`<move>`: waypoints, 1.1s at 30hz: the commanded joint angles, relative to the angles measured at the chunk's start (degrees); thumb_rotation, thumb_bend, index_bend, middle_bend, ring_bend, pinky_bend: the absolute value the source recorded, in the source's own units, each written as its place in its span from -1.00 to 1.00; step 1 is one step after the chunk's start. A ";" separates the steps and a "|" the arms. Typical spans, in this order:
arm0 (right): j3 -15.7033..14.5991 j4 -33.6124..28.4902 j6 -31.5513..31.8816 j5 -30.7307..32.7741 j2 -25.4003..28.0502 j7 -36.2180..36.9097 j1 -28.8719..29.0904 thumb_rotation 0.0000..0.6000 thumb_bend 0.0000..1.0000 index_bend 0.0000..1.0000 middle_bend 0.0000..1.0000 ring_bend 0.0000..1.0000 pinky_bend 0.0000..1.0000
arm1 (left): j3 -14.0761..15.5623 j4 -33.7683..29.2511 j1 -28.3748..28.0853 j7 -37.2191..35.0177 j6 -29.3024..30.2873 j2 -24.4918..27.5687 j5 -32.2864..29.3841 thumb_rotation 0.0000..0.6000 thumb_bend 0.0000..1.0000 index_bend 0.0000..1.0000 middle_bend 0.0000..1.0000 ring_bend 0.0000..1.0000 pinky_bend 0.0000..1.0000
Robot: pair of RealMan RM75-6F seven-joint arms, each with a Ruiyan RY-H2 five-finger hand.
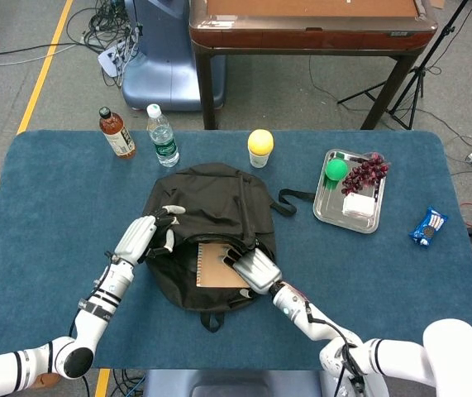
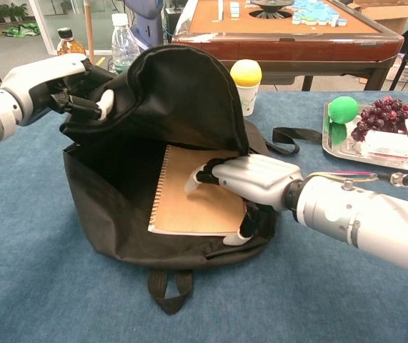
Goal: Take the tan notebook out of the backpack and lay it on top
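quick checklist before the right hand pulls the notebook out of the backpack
1. Backpack mouth open: ok, the left hand holds the flap lifted clear of the opening.
2. Tan notebook reachable: ok, it lies flat inside, spiral edge to the left.
3. Right hand on the notebook: ok, fingers rest on the cover, thumb tip at its near edge, by the right corner.
4. Grip firm enough to lift: cannot tell.
5. Exit path: ok, nothing else shows in the opening.
6. Landing spot on top: not ok, the flap is still raised.
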 commanded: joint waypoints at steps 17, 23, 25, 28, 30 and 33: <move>0.00 6.88 2.46 0.42 -5.84 -4.63 1.90 1.00 -0.76 -0.71 -0.90 -1.00 -0.81 | 0.08 -0.07 0.31 -0.85 0.04 0.41 0.32 1.00 0.31 0.12 -0.56 -0.61 -0.67; -0.66 10.77 3.89 -1.36 -8.24 -4.02 2.02 1.00 -0.74 -0.71 -0.90 -1.00 -0.81 | 0.09 -0.03 0.45 -1.22 0.09 0.56 0.46 1.00 0.31 0.12 -0.56 -0.61 -0.67; -0.96 12.09 4.47 -2.25 -8.96 -3.37 1.99 1.00 -0.70 -0.71 -0.89 -1.00 -0.81 | 0.09 0.00 0.50 -1.32 0.10 0.63 0.50 1.00 0.31 0.12 -0.56 -0.61 -0.67; -1.25 13.77 5.31 -3.67 -9.79 -1.94 2.03 1.00 -0.53 -0.71 -0.84 -1.00 -0.81 | 0.12 0.05 0.58 -1.56 0.06 0.69 0.50 1.00 0.31 0.12 -0.56 -0.61 -0.67; -1.48 15.00 5.80 -4.64 -10.37 -1.02 2.09 1.00 -0.44 -0.71 -0.81 -1.00 -0.81 | 0.12 0.13 0.60 -1.74 0.00 0.68 0.52 1.00 0.31 0.12 -0.57 -0.61 -0.67; -1.64 16.61 6.61 -5.95 -11.18 0.11 2.26 1.00 -0.33 -0.71 -0.76 -0.97 -0.81 | 0.10 0.20 0.60 -1.96 -0.06 0.62 0.56 1.00 0.31 0.12 -0.57 -0.62 -0.67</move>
